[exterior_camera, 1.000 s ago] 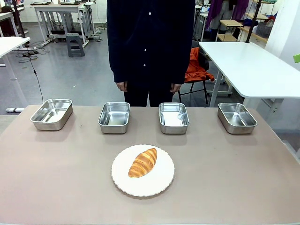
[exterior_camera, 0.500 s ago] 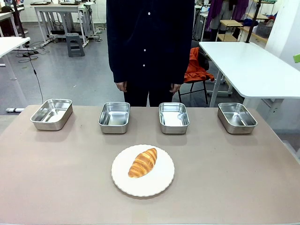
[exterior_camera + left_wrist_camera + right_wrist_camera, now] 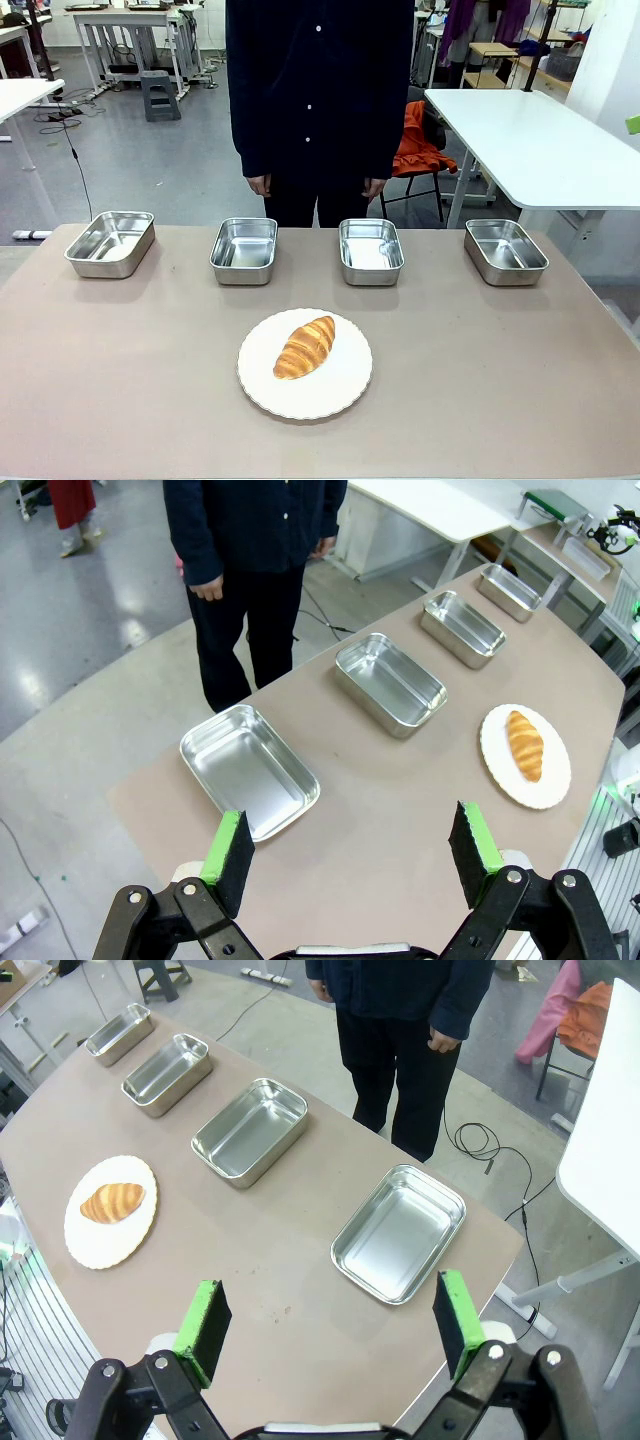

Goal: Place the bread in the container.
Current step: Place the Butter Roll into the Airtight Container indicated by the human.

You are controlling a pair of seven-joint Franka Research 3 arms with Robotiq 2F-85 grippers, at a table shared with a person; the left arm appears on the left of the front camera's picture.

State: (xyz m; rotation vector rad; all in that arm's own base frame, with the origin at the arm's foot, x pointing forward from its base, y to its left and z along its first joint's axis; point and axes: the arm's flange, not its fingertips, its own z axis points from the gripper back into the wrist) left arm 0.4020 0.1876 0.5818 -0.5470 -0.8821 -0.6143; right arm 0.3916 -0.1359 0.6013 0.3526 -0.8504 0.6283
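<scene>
Tabletop (image 3: 120, 350) bears bread (image 3: 305, 347); wrist views add parted left fingers (image 3: 228, 848), right fingers (image 3: 205, 1320).

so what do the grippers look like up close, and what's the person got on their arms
The left gripper and the right gripper look alike: black jointed linkages with silver pivot pins, and each finger ends in a black block faced with a bright green pad. The person wears a dark navy button-front shirt with small white buttons and long sleeves.
</scene>
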